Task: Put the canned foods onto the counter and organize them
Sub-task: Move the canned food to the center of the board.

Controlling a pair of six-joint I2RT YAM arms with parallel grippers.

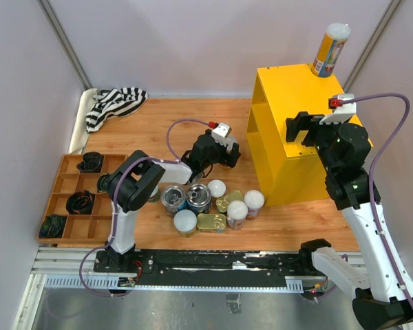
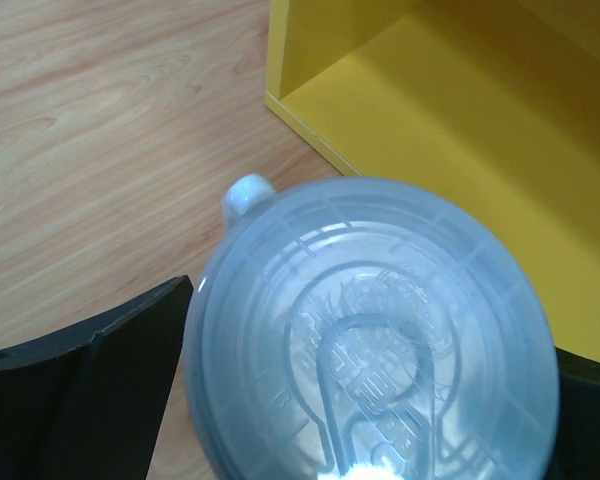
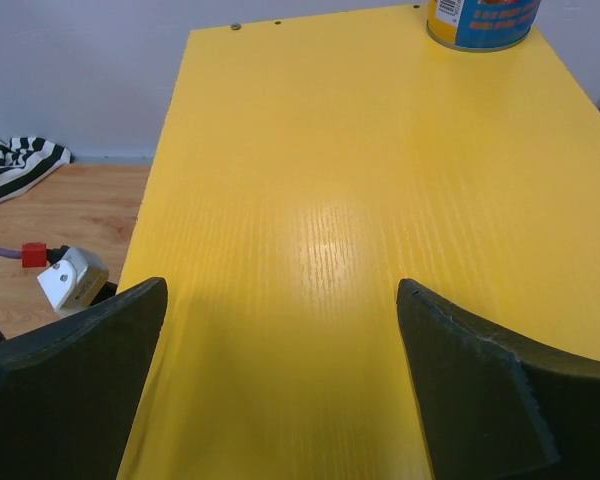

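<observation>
My left gripper (image 1: 228, 154) is open around a tube can. Its translucent white lid (image 2: 380, 330) fills the left wrist view between the black fingers (image 2: 90, 400). The can is hidden under the gripper in the top view. It is just left of the yellow counter (image 1: 289, 148), in front of an open shelf (image 2: 460, 120). My right gripper (image 1: 299, 127) is open and empty over the counter's top (image 3: 360, 200). A yellow tube can (image 1: 329, 49) stands at the top's far corner and also shows in the right wrist view (image 3: 480, 20). Several cans (image 1: 210, 204) cluster on the table.
The cluster holds two blue silver-topped cans (image 1: 186, 197), white-lidded tubes (image 1: 237, 210) and flat gold tins (image 1: 211, 221). A brown wooden compartment tray (image 1: 69, 182) with dark lumps lies at the left. A striped cloth (image 1: 113, 103) lies at the back left.
</observation>
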